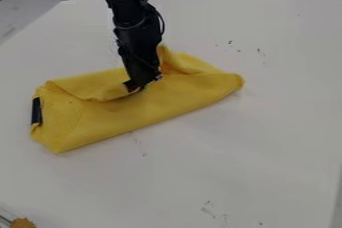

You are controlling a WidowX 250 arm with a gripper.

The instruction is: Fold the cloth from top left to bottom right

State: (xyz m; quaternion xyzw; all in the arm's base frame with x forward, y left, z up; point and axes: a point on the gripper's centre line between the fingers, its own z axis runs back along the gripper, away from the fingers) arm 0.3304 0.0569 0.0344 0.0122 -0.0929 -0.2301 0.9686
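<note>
The gripper [143,83] hangs down from the top edge, its lower end against the middle of the yellow cloth [153,99]. The cloth lies as a long, slanted strip across the left and middle of the table, folded over on itself. Its upper layer is rumpled on both sides of the gripper, with a raised fold behind it to the right. A dark tag [37,111] sits at the cloth's left end. The arm hides part of the cloth's back edge.
The white table [254,142] carries small dark marks. An orange-brown object [23,223] lies at the bottom left corner. The table's far edge slants across the top right, and a black cable loops beside the arm at the top left.
</note>
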